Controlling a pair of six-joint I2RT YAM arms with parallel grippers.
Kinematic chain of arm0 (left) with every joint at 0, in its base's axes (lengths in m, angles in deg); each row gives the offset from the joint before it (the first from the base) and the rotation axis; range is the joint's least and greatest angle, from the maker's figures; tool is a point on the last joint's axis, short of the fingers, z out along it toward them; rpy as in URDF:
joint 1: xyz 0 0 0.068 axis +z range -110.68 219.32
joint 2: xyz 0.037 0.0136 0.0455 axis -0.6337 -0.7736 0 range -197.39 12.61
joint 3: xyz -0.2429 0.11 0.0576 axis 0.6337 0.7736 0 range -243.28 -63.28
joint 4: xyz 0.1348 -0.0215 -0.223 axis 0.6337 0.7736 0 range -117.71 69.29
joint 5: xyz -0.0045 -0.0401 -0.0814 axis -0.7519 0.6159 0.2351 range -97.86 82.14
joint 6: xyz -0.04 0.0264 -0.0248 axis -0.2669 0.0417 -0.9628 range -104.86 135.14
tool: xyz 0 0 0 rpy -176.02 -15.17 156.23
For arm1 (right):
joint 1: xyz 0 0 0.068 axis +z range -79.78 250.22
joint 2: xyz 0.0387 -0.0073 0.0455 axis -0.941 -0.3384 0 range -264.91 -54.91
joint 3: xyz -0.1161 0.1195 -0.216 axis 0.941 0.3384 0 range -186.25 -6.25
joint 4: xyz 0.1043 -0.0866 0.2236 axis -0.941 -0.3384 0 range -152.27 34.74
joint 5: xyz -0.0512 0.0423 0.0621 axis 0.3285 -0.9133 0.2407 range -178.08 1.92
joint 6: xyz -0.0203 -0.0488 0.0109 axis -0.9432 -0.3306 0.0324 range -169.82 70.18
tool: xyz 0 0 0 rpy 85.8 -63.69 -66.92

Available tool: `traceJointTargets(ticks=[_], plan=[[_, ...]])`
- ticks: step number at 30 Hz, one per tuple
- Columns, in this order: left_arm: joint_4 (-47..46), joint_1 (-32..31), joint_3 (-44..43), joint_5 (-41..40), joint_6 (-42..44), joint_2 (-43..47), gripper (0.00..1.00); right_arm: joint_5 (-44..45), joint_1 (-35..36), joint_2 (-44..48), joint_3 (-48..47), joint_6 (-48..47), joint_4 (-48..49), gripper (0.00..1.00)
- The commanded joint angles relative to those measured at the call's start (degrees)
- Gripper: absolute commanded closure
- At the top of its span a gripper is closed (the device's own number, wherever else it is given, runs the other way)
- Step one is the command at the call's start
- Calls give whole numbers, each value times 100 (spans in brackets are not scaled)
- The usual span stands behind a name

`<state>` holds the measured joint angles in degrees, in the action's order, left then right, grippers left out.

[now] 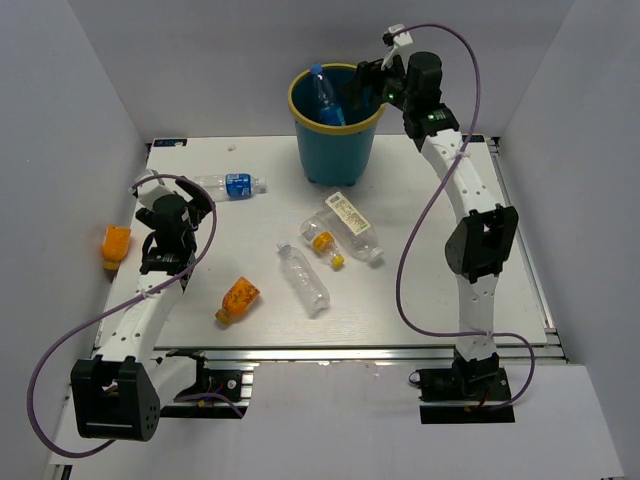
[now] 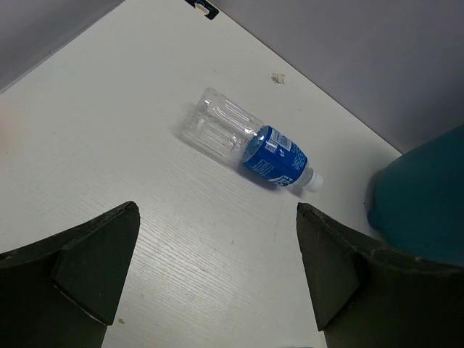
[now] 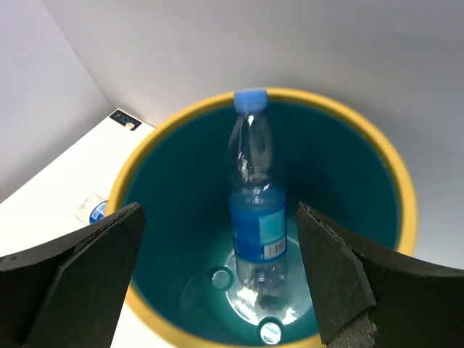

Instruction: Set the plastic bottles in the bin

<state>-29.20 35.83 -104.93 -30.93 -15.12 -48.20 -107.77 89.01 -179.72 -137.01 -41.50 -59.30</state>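
Item 1. Round teal-blue plastic bin with a yellow rim (image 1: 335, 150), far centre of the white table (image 1: 420, 290). Inside it I count one tall clear bottle with a blue label and blue cap (image 3: 254, 210). Its base is still above the bin floor and its cap leans at the far rim.

Item 2. Right gripper (image 1: 368, 85), over the right side of the bin. In its own view the fingers are wide apart, with nothing between them and no contact with the bottle below.

Item 3. Left gripper (image 2: 217, 268), left side of the table, pointing far. Fingers are spread wide and it is empty.

Item 4. Clear bottle with a blue label and white cap (image 2: 250, 145), lying flat on the table. It is just beyond the left gripper and slightly to its right. Its long axis runs left to right, cap toward the bin. From the left wrist it lies slantwise across the opening. I judge this the left arm's next pick. The left arm is far nearer, and the wrist must turn so the fingers close across the body.

Item 5. Remaining on the table:
- stubby orange bottle (image 1: 115, 245), at the left edge
- second stubby orange bottle (image 1: 238, 300), near, centre-left
- plain clear bottle (image 1: 303, 280), centre
- white-labelled bottle (image 1: 352, 225), centre
- small orange-capped bottle (image 1: 322, 243), just beside the white-labelled one
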Motion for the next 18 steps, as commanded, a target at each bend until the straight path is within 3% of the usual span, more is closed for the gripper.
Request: traceJointTargets(ticks=[1, 6, 14, 18], plan=[[53, -20, -177, 83, 20, 0, 2, -351, -7, 782, -65, -372, 28, 11], [53, -12, -186, 154, 29, -62, 2, -484, 2, 2020, 1243, -1050, -545, 11], [0, -21, -212, 277, 73, -176, 2, -46, 326, 4357, 5659, -1237, -836, 11], [44, -12, -239, 224, 91, -238, 2, 385, 880, 4738, 6964, -1148, -537, 11]])
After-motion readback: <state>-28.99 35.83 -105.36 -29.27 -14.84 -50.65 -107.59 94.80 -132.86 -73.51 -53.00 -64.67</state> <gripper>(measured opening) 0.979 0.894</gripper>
